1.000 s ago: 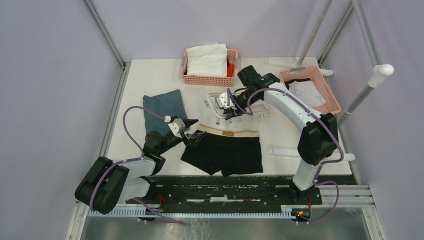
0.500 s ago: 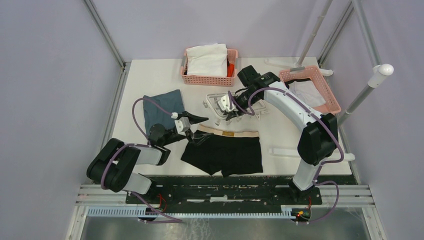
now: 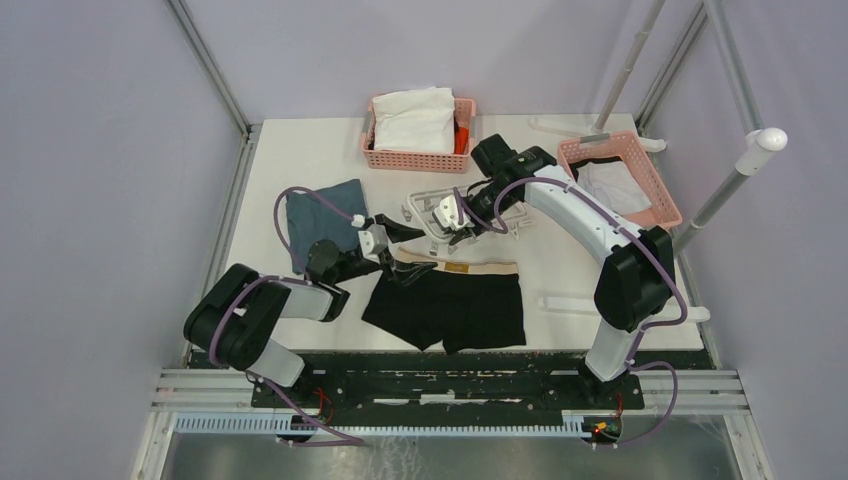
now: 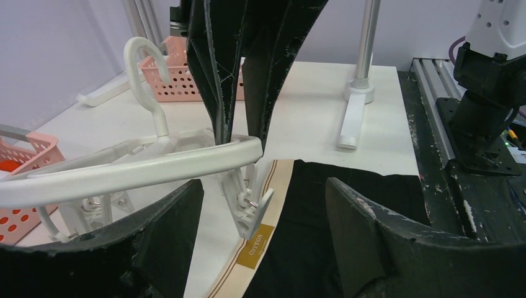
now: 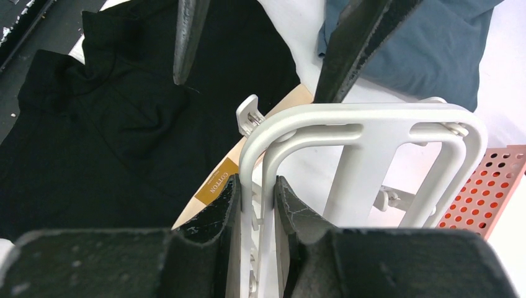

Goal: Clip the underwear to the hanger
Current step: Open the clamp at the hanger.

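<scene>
Right gripper: your right gripper (image 5: 257, 198) is pinched tight on the hanger (image 5: 372, 118), one pad on each side of its curved corner rail.
Left gripper: your left gripper (image 4: 263, 186) is spread wide and holds nothing; a clip (image 4: 251, 208) dangling from the hanger's rail hangs between its fingers.
Underwear: the underwear (image 3: 460, 305) lies flat on the table, with its tan waistband (image 3: 465, 267) on the far edge and its legs toward the arm bases.
Edges: the clip hangs over the waistband beside the brown label; you cannot tell whether it touches. The leg hems lie close to the table's near edge.
Open room: you have bare table to the right of the underwear, up to a white bar (image 3: 570, 303).
Surface: the table (image 3: 300, 150) is white. A blue-grey cloth (image 3: 320, 215) lies at far left, and two pink baskets (image 3: 420, 158) stand along the far side.
Room: lilac walls, with metal posts at the corners.
</scene>
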Robot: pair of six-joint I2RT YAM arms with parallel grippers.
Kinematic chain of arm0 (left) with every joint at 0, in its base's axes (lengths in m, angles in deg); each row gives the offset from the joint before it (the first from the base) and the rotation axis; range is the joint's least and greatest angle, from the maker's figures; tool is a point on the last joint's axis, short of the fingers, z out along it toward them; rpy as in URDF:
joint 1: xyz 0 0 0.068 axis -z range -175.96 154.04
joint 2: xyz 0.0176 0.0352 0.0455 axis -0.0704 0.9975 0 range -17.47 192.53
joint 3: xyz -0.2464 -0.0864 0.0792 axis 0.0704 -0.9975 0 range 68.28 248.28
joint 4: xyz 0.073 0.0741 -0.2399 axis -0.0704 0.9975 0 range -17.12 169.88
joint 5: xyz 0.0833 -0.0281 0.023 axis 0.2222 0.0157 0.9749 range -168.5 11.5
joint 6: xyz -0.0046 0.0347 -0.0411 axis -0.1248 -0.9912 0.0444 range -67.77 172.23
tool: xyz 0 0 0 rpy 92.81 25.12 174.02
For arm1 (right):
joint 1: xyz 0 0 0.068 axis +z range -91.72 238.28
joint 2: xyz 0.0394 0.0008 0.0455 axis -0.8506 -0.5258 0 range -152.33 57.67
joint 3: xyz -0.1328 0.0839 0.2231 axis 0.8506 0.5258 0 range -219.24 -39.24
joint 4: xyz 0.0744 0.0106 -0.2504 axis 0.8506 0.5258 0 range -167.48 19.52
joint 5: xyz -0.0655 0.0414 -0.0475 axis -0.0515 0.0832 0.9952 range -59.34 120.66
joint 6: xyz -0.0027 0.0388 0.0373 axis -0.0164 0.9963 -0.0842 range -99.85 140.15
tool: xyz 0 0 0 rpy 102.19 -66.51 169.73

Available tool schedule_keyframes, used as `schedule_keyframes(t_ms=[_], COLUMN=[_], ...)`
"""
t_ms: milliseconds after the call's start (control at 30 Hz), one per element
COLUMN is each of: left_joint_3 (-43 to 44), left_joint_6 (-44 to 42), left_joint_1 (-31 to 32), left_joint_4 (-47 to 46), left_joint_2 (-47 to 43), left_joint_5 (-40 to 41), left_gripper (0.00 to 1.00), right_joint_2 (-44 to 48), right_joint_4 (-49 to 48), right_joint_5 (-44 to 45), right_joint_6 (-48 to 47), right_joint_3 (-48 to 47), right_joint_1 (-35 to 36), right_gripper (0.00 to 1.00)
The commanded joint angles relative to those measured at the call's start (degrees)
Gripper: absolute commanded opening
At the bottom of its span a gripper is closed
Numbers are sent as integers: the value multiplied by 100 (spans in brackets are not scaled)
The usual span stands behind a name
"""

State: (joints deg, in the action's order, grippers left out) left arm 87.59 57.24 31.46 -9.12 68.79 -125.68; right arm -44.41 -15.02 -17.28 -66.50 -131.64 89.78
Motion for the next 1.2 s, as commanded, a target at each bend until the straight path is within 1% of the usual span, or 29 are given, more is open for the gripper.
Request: schedule_keyframes(t_ms=[0, 367, 733, 933, 1167], left_joint_3=[231, 482, 671, 697, 686], left_joint_6=[164, 167, 321, 378, 324], left_joint_1=[22, 24, 23, 20, 22], left_joint_4=[-432, -400, -594, -684, -665], left_joint_2=[145, 470, 783, 827, 780], left_joint_5=[-133, -354, -542, -581, -641], left_gripper=[80, 81, 81, 77, 64], right_joint_2=[157, 168, 128, 101, 90], right_joint_4=[-59, 138, 170, 188, 210], right_joint_5=[-273, -366, -422, -392, -345], right_joint_6=[-349, -517, -519, -513, -500], right_joint_3=[-62, -119, -191, -191, -183], right_joint_1=[40, 83, 143, 153, 162], right_gripper=[0, 0, 0, 0, 0])
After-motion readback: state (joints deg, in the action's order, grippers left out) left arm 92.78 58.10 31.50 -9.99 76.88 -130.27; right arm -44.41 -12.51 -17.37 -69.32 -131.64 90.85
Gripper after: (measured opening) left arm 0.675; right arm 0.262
